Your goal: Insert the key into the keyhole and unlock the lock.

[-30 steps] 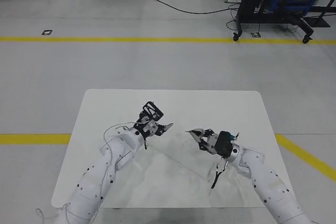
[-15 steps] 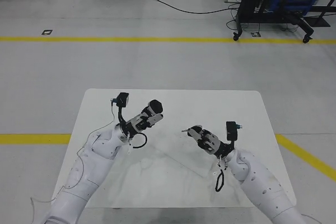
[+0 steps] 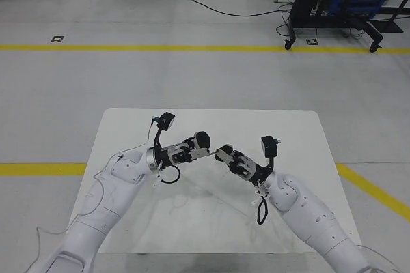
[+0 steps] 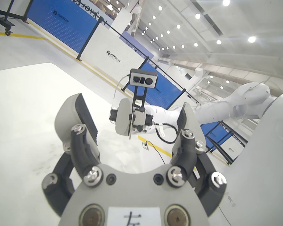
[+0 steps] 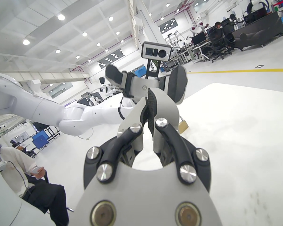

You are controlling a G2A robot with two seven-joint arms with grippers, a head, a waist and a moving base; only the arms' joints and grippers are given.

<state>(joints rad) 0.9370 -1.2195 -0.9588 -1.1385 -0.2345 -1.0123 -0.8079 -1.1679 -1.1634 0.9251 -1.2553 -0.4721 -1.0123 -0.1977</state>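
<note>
Above the middle of the white table my two grippers face each other, tips almost touching. My left gripper (image 3: 199,143) (image 4: 132,116) is open with nothing between its fingers. Opposite it, my right gripper (image 3: 224,151) (image 5: 148,99) is shut on the key (image 4: 130,134), a thin metal blade sticking out of its tips toward the left gripper (image 5: 146,78). In the left wrist view the right gripper (image 4: 129,123) shows end-on between the open left fingers. A small brass padlock (image 5: 182,125) lies on the table below and just beyond the right gripper.
The white table (image 3: 273,130) has bare surface on all sides of the arms. Yellow floor lines run behind and beside it. A black wheeled cart (image 3: 342,20) stands far off at the back right.
Both arms have risen and swung inward, closing the gap until the gripper tips nearly meet. The left gripper has turned toward the right one and stayed open; the right stayed shut.
</note>
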